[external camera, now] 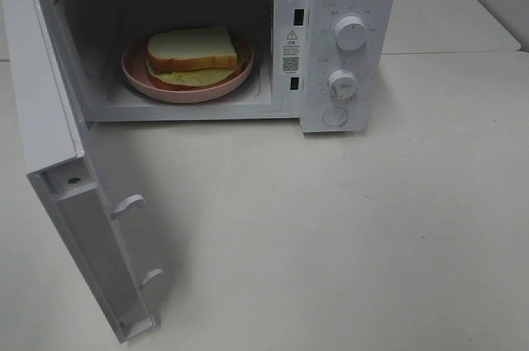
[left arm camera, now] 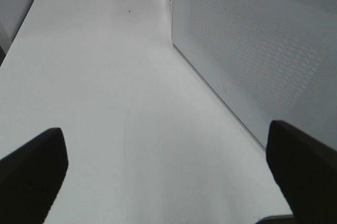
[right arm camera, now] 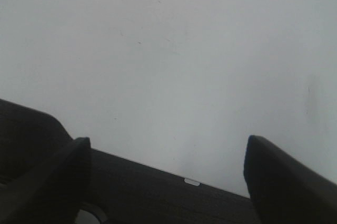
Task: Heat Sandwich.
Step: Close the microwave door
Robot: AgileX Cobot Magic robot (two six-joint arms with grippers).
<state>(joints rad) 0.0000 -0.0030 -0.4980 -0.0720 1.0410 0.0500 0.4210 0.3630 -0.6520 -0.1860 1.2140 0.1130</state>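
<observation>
Microwave [external camera: 347, 4] at the far side of the surface [external camera: 347, 235], door [external camera: 50, 136] swung wide to the near left. Sandwich [external camera: 192, 52] lies on a pink plate [external camera: 140, 78] inside the cavity. Neither hand shows in the high view. Left hand [left arm camera: 163, 129] has its fingers spread wide with nothing between, over the surface just beside a perforated white panel [left arm camera: 263, 50]. Right hand [right arm camera: 167, 139] is also spread and holds nothing, over bare surface.

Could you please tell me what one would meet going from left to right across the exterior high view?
Open microwave door → sandwich → warning label → control panel.
</observation>
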